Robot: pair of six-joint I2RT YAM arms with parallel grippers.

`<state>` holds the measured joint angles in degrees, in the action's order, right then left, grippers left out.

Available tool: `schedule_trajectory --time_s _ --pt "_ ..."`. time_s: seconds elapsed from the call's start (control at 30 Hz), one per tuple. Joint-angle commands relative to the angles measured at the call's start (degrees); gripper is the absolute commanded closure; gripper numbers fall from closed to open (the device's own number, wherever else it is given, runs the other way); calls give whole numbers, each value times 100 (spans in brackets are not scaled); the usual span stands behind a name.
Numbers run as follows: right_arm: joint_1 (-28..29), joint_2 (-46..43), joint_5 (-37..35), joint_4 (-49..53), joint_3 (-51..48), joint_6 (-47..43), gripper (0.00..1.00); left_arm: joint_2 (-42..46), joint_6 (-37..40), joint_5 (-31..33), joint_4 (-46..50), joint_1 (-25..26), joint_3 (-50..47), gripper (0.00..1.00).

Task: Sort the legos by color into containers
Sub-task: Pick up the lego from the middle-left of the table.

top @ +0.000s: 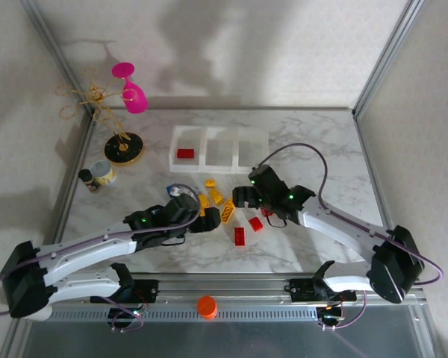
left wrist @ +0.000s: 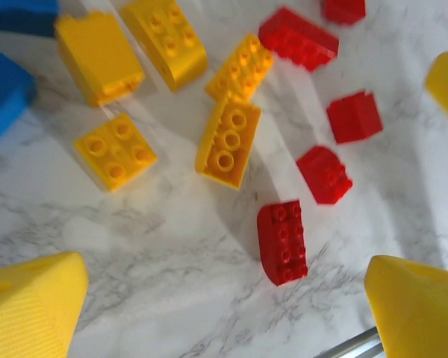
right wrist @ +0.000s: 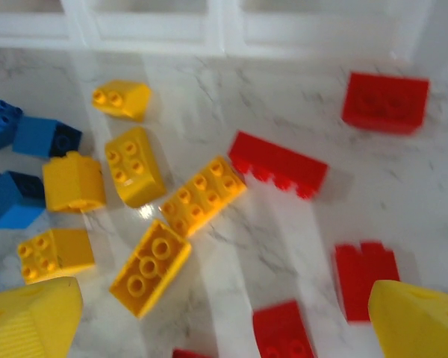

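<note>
Counter (top: 321,149): white marble-look, grey veins, glossy. Left arm (top: 89,253) runs diagonally from the near-left corner to centre. Right arm (top: 343,227) comes in from the near-right. Both have white links and black joints, with wrists meeting over the brick pile. Containers (top: 207,142): three translucent white rectangular bins joined in a row at the far side, with one red brick (top: 185,154) in the leftmost. Left pincer (left wrist: 224,309) is spread and holds nothing; its yellow fingertips (left wrist: 30,309) are finely ribbed. Right pincer (right wrist: 224,321) is likewise spread and empty. Legos (top: 229,211) lie loose on the counter between the wrists, near the bins: hard studded plastic in yellow, red and blue, several tipped on their sides.
</note>
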<state>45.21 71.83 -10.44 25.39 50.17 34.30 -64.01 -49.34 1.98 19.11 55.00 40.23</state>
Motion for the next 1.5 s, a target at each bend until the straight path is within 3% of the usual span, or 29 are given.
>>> schedule_trajectory --time_s 0.0,0.27,0.43,0.73,1.0,1.47 --pt "-242 -486 326 541 -407 493 1 -510 -317 286 -38 394 266 8" --pt "-967 -1387 795 787 -1153 719 2 -2196 -133 358 -43 1144 1198 17" --pt "-1243 -1586 944 750 -1378 667 1 -3190 -103 465 102 1242 1676 18" --pt "-1574 -1667 1221 549 -1578 511 1 -4231 -32 653 239 1268 2312 20" --pt "-1689 -1767 1291 517 -1622 413 1 -4490 -145 997 486 1306 2190 26" --pt "-1761 -1555 1444 261 -1682 362 1 -4352 -191 1077 413 1327 2019 55"
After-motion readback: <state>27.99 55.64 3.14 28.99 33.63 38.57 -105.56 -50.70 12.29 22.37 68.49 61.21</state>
